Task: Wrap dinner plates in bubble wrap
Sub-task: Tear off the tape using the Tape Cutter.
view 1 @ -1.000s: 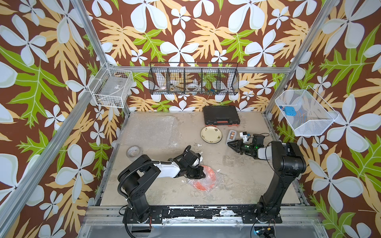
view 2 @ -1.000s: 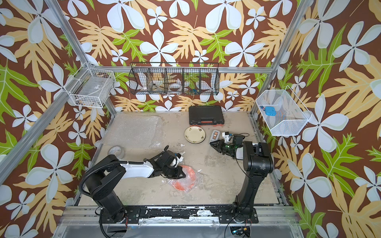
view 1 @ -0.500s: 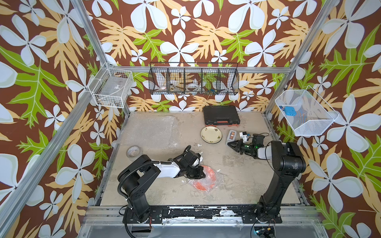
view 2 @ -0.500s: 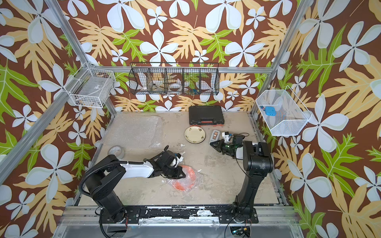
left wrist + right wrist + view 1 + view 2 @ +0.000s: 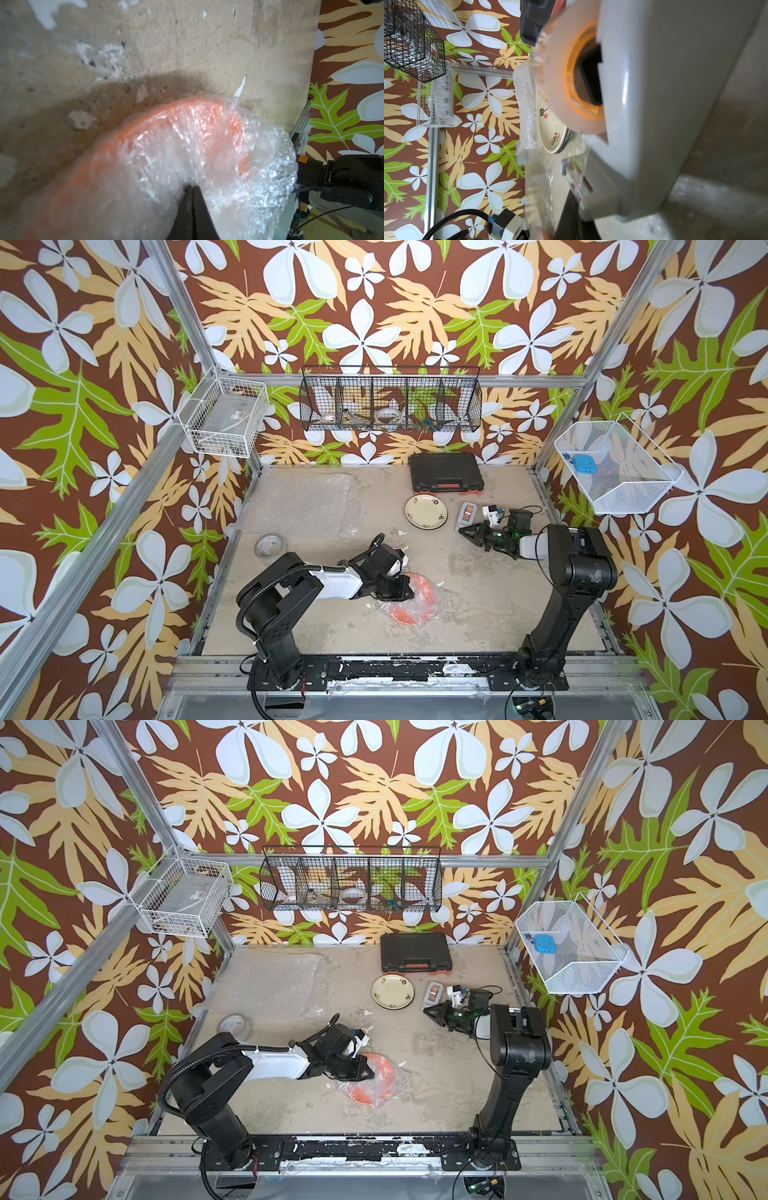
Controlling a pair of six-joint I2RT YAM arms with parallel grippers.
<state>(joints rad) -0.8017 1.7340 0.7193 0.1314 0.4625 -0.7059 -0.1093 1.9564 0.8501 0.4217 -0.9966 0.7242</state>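
1. Enclosure: the walls (image 5: 374,323) are papered brown with white flowers and green and tan leaves. Aluminium frame posts (image 5: 183,315) stand at the corners.
2. Fixtures: a white wire basket (image 5: 222,416) hangs on the left wall and a black wire basket (image 5: 390,406) along the back wall. A white mesh basket (image 5: 615,468) on the right wall holds a blue object (image 5: 584,464).
3. Worktop (image 5: 478,593): beige, scuffed, and flecked with white patches and scraps.
4. Back: a black case (image 5: 445,472) lies against the back wall, with the cream plate (image 5: 426,511) just in front of it. A grey tape dispenser (image 5: 467,512) sits just beside the plate.
5. Back left: a bubble wrap sheet (image 5: 299,502) lies flat, with a tape roll (image 5: 270,545) near its front edge.
6. Front centre: the orange plate (image 5: 415,610) lies covered in crumpled bubble wrap (image 5: 259,176).
7. Left gripper (image 5: 409,593): it is over the plate's middle, jaws closed together and tips against the wrap. I cannot tell whether a fold is pinched.
8. Right gripper (image 5: 463,531): it is low, just beside the dispenser, with the jaws closed. I cannot tell whether they hold anything.
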